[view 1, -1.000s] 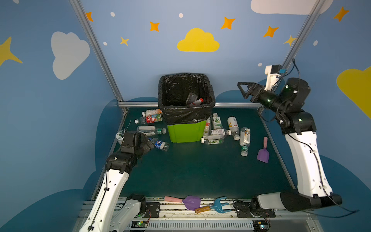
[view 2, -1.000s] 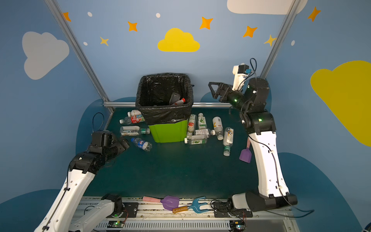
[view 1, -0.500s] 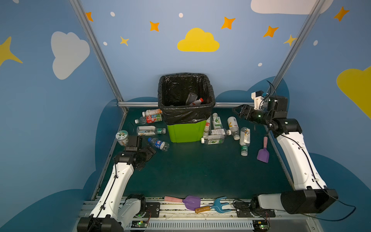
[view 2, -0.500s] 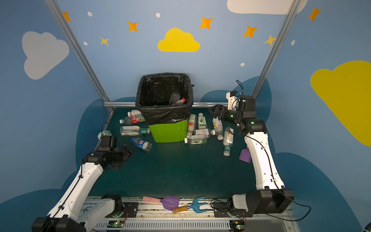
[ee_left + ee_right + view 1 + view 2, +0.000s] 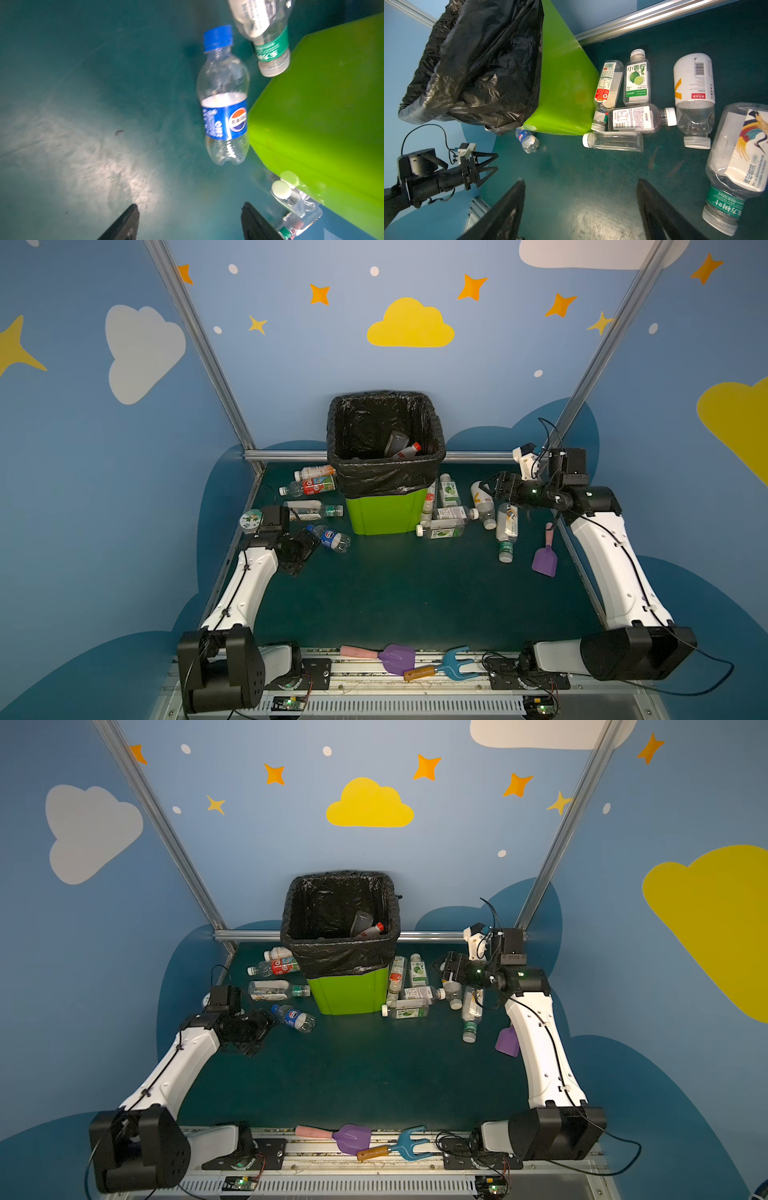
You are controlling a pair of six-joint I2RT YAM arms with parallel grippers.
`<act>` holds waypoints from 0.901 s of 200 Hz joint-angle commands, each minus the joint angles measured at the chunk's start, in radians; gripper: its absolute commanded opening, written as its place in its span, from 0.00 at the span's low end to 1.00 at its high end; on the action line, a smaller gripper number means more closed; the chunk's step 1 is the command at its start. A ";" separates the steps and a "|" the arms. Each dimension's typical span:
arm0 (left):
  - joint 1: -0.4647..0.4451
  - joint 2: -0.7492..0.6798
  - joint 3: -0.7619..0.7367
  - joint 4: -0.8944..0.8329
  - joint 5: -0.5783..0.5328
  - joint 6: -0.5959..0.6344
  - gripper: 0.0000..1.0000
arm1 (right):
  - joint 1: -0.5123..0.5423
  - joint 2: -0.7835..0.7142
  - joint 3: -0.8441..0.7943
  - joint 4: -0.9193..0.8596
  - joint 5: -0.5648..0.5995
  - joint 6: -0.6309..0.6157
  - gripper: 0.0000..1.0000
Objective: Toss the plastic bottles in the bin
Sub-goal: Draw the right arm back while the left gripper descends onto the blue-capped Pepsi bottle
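Blue-capped bottle [image 5: 224, 99] lies on the mat [image 5: 415, 593] just beside the bin [image 5: 386, 510], other bottles [image 5: 641, 119] clustered at its other side; left gripper [image 5: 190, 207] and right gripper [image 5: 581, 181] hover empty, fingers spread, so I'd call it the reach step, and next each must lower astride a bottle.

Both top views are evenly lit from above and sharp throughout, though the dark desk [image 5: 395, 593] reads dim. The left wrist view is smeared with blur, the blue-capped bottle [image 5: 224, 99] soft-edged, with a pale patch of glare on the desk beside it. The right wrist view is crisp, stretched at its edges, with a sheen on the black bag [image 5: 477, 62].
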 commanded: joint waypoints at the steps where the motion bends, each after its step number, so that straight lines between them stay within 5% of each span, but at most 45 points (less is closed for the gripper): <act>1: 0.012 0.092 0.073 -0.009 0.076 0.071 0.76 | -0.010 0.011 -0.006 -0.026 -0.019 -0.023 0.83; 52: 0.012 0.290 0.185 0.004 0.125 0.104 0.73 | -0.045 0.000 -0.011 -0.039 -0.019 -0.031 0.83; 180: -0.005 0.569 0.416 -0.095 0.033 0.186 0.74 | -0.135 -0.030 -0.054 -0.019 -0.043 -0.005 0.84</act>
